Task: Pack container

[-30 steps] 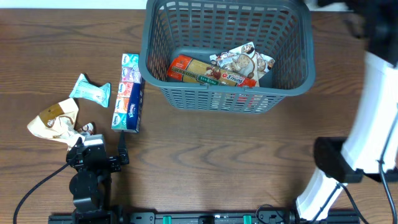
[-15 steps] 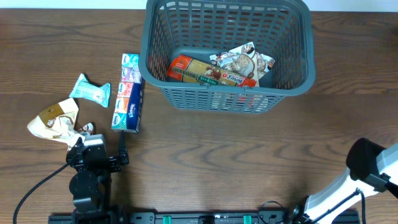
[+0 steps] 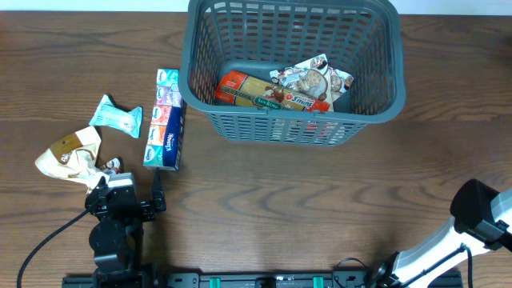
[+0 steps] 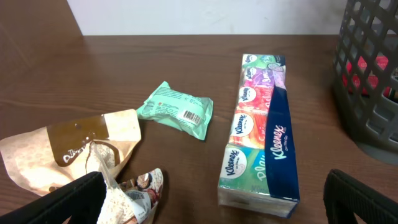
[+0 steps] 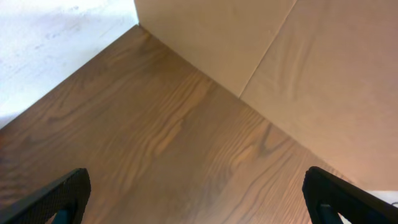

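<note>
Two packets lie in the grey basket (image 3: 240, 120) while more goods wait on the wooden table (image 3: 264, 200).

The basket stands at the far middle of the table and holds an orange-red packet (image 3: 248, 90) and a silvery snack packet (image 3: 314, 78), which lie side by side and touch on its floor. Just left of it, outside the wall, lies a long pack of tissues (image 3: 166, 118). Further left are a mint-green packet (image 3: 117, 117) and a crumpled brown-and-cream paper bag (image 3: 70, 152). The left gripper (image 3: 128, 181) sits low at the near edge facing these goods, its fingers (image 4: 68, 199) spread wide and grasping nothing. The right arm (image 3: 480, 212) is at the near right corner, well apart from the basket. The right gripper (image 5: 199, 205) has its fingers (image 5: 56, 199) released wide over bare wood.
</note>
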Robot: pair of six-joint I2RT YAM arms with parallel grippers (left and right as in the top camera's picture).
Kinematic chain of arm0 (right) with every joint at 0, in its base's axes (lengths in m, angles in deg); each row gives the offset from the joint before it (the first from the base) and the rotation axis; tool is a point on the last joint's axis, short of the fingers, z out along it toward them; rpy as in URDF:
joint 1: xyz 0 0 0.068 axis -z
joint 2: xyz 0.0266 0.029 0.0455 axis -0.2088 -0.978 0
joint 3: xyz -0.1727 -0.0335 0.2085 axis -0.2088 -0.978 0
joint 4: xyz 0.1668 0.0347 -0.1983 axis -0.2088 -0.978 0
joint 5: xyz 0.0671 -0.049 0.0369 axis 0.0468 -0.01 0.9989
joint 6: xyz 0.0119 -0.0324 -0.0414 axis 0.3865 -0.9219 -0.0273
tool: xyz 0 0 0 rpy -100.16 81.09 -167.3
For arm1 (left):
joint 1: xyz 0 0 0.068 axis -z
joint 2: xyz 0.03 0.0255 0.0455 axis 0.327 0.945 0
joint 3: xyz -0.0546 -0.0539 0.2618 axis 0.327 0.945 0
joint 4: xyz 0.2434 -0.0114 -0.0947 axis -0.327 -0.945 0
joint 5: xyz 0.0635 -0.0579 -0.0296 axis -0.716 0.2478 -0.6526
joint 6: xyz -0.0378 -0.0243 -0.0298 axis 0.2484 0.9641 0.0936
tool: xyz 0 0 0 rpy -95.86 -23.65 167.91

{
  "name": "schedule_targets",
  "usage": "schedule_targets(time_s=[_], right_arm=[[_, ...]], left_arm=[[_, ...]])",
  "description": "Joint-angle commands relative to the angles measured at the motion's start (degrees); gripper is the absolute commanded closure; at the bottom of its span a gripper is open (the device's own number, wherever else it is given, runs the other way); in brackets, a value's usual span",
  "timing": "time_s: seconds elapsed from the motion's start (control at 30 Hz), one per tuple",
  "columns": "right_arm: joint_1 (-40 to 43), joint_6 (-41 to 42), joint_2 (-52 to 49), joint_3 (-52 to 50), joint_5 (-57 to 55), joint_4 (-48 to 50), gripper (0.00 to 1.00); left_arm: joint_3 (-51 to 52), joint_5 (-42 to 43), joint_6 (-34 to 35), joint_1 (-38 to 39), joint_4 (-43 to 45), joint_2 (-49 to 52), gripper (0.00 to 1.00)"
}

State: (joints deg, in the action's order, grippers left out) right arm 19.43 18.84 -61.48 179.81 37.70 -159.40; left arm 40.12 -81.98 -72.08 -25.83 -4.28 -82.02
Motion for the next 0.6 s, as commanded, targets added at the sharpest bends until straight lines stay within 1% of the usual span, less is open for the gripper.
schedule_targets(time_s=[0.0, 0.1, 0.37, 0.57], right_arm=[[0.52, 4.94, -0.87, -2.34, 0.74, 0.02, 0.01], [0.61, 6.10, -2.25, -6.12, 0.76, 0.55, 0.01], [0.59, 5.86, -4.76, -18.18, 0.98, 2.27, 0.01], [0.57, 5.88, -4.76, -21.99, 1.01, 2.49, 0.01]], left_arm=[[0.94, 0.37, -0.11, -0.31, -1.20, -0.35, 0.02], [0.94, 0.37, -0.11, -0.31, -1.20, -0.35, 0.01], [0.94, 0.37, -0.11, -0.31, -1.20, -0.35, 0.02], [0.94, 0.37, -0.11, -0.31, -1.20, -0.35, 0.01]])
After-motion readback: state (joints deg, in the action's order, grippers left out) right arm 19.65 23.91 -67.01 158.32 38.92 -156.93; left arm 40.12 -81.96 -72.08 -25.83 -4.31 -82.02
